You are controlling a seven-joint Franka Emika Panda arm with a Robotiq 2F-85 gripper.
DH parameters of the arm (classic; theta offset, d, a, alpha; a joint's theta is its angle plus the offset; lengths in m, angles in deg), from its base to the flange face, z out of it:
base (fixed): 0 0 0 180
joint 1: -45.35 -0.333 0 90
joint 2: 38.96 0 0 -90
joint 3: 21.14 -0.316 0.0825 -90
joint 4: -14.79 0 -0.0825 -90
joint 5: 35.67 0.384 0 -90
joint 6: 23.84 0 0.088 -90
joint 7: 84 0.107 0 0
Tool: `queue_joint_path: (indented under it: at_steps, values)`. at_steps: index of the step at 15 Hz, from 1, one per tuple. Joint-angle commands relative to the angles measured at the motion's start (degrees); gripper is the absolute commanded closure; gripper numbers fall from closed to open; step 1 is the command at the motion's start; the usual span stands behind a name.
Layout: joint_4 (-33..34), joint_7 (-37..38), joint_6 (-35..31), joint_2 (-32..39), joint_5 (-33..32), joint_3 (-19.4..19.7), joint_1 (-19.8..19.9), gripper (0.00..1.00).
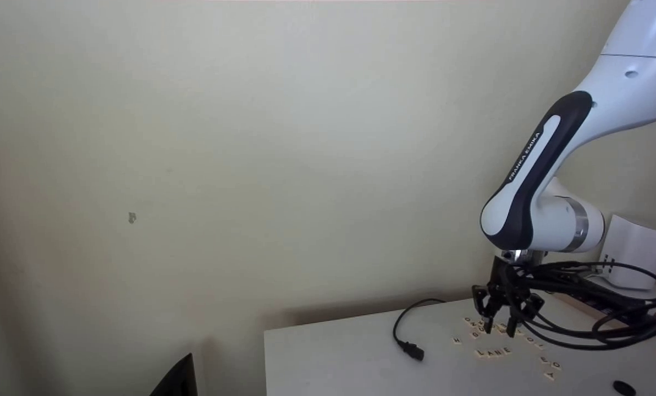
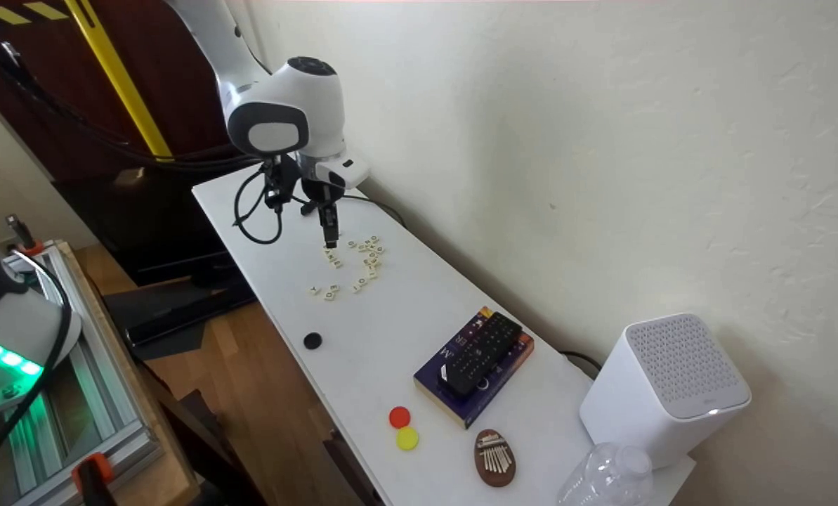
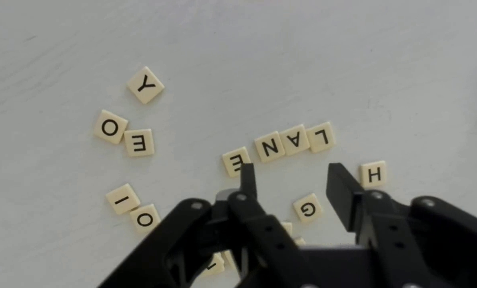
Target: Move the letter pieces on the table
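Note:
Several cream letter tiles lie on the white table (image 1: 328, 352). In the wrist view, N (image 3: 270, 147), A (image 3: 294, 139) and L (image 3: 320, 137) form a touching row. One E (image 3: 235, 161) sits slightly apart, partly behind a finger. H (image 3: 373, 174) lies right, and G (image 3: 308, 208) lies below the row. Y (image 3: 145, 85), O (image 3: 110, 127) and another E (image 3: 139, 143) lie left; I (image 3: 123, 199) and another O (image 3: 145, 219) lie lower left. More tiles are partly hidden behind the gripper. My gripper (image 3: 291, 167) is open and empty, pointing down over the tiles; it also shows in both exterior views (image 1: 499, 332) (image 2: 331, 244).
A black cable plug (image 1: 412, 351) lies beside the tiles. A black disc (image 2: 312, 341), a book (image 2: 429, 385) bearing a black remote (image 2: 480, 355), red (image 2: 400, 417) and yellow (image 2: 407, 438) discs, a thumb piano (image 2: 494, 458), a white device (image 2: 654, 400) and a clear bottle (image 2: 608, 478) stand farther along.

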Motion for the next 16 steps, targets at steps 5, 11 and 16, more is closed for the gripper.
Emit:
queue_joint_path:
  at_steps: [5,11,16]
  values:
    - [-2.7,-2.6,0.5,-3.3,-7.3,2.3,-3.0,0.0]
    - [-3.7,-4.1,0.9,-4.7,-10.2,2.6,-3.6,0.0]
    - [-2.1,-4.3,0.2,-2.8,-9.4,1.7,-2.8,0.0]
